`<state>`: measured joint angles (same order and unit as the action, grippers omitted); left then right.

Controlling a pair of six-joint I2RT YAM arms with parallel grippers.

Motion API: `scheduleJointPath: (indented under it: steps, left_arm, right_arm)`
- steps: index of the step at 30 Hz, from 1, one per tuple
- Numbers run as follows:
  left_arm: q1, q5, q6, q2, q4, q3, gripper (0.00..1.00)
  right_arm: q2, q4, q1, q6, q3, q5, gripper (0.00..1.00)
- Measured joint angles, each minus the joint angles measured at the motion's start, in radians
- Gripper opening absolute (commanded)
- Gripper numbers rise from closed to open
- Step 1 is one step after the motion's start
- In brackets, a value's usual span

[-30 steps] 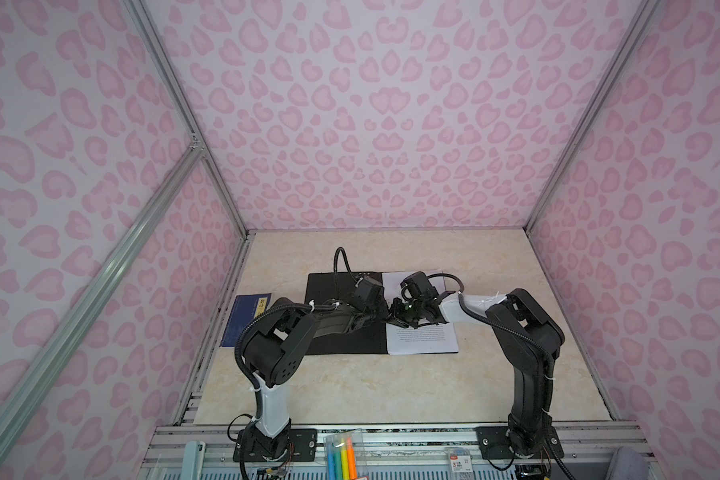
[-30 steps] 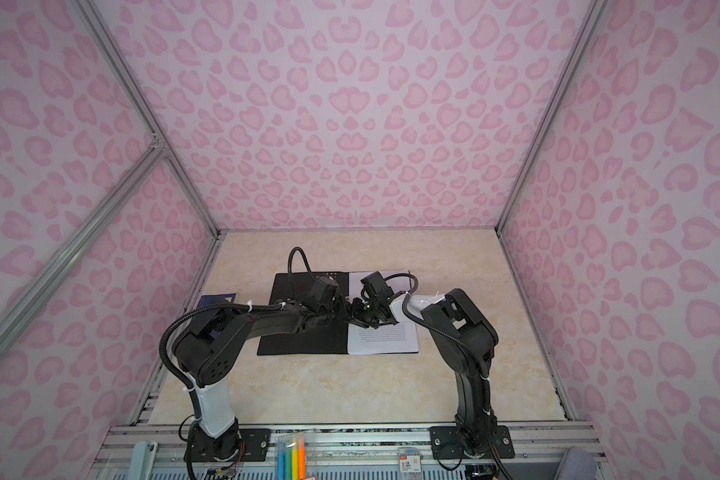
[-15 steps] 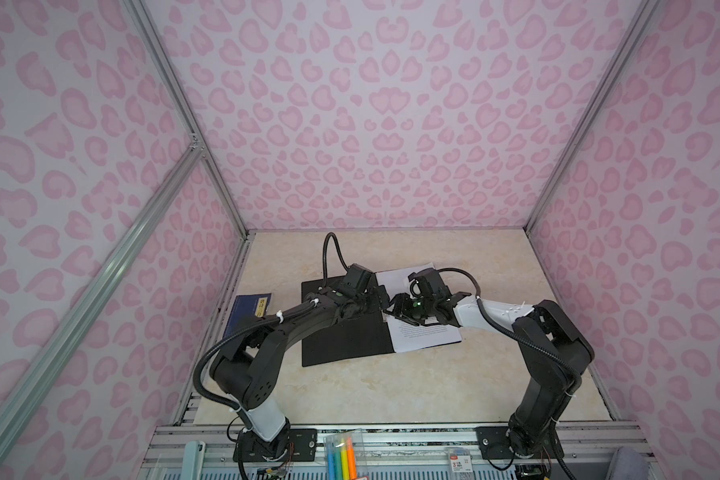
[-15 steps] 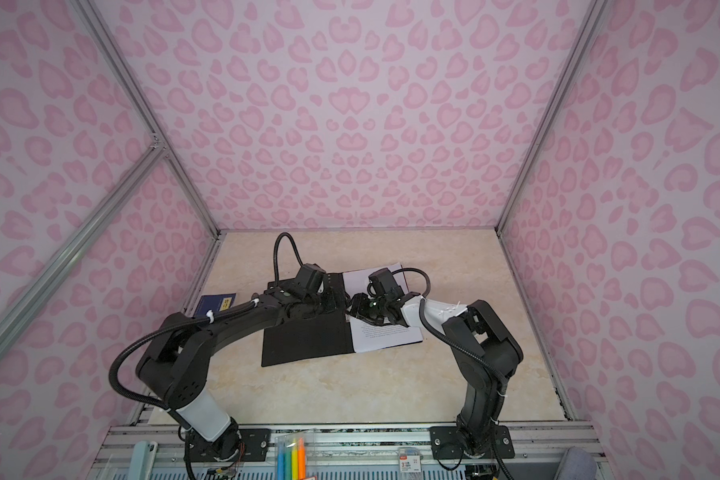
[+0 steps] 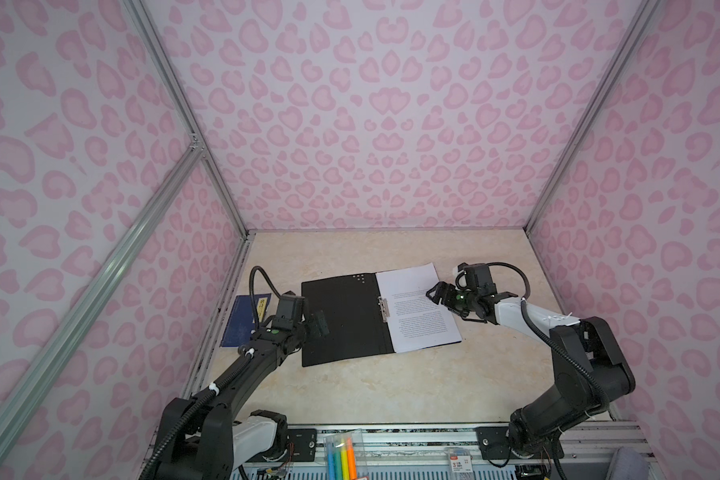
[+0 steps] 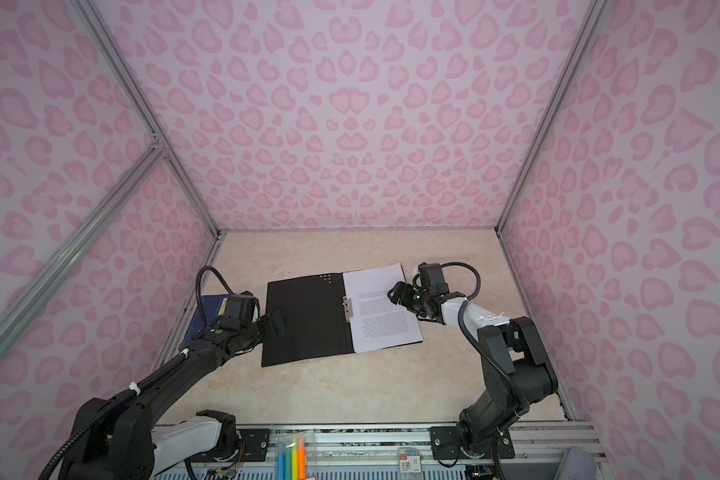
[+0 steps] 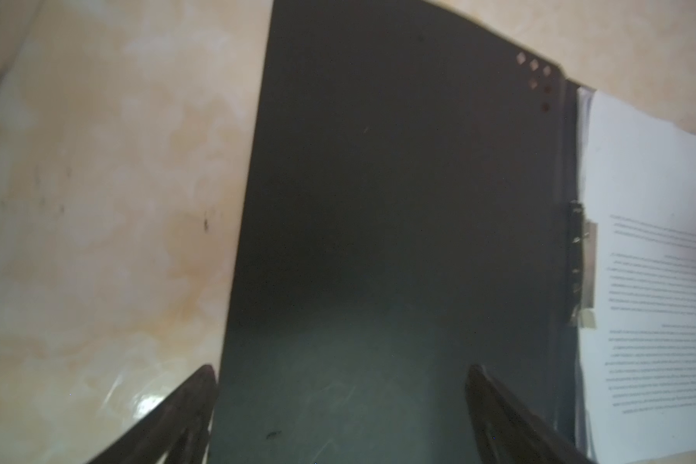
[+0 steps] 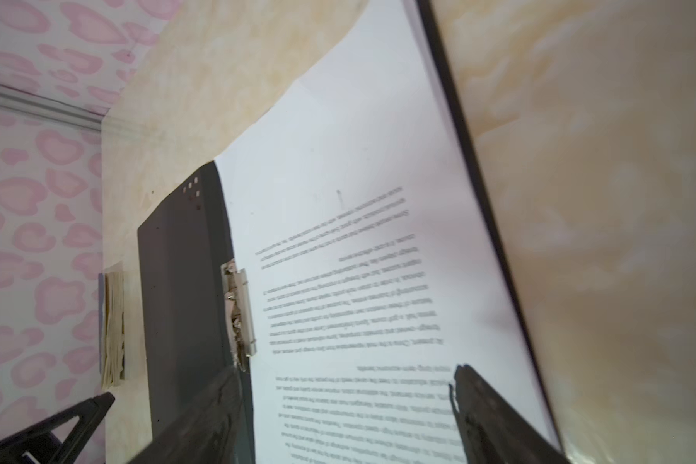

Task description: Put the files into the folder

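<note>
The folder point(image 7: 378, 241) lies open on the table point(image 7: 97, 201), black side up. White files point(image 7: 651, 281) sit in its other half by a shiny clip point(image 7: 587, 273). The left gripper point(image 7: 340, 367) hangs over it, spread wide

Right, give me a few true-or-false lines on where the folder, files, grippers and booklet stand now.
1. The folder lies open, black inside up. True.
2. In both top views the files lie on its left half. False: they lie on the right half, beside the metal clip.
3. The left gripper and right gripper are both open and empty. True.
4. The dark blue booklet lies on the folder. False: it lies apart, left of it.
</note>
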<state>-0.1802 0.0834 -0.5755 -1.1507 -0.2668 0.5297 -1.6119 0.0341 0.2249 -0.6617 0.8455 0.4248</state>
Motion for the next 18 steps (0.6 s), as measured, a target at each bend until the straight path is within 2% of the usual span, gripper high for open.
scheduleJointPath:
  steps: [5,8,13,18]
  left_arm:
    - [0.058,0.036,0.008,0.019,0.071,-0.06,0.98]
    - [0.089,0.045,0.008,-0.03,0.123,-0.063,0.98]
    - [0.096,0.074,0.005,-0.126,0.201,-0.048,0.98]
    - [0.106,0.095,-0.008,-0.224,0.308,-0.014,0.98]
  right_arm:
    - [-0.031,-0.048,-0.056,-0.005,-0.046,0.01,0.79]
    - [-0.066,-0.101,-0.073,-0.017,-0.064,0.044,0.78]
    - [-0.117,-0.233,-0.095,-0.055,-0.074,0.106,0.77]
    - [-0.142,-0.287,-0.097,-0.065,-0.073,0.144,0.76]
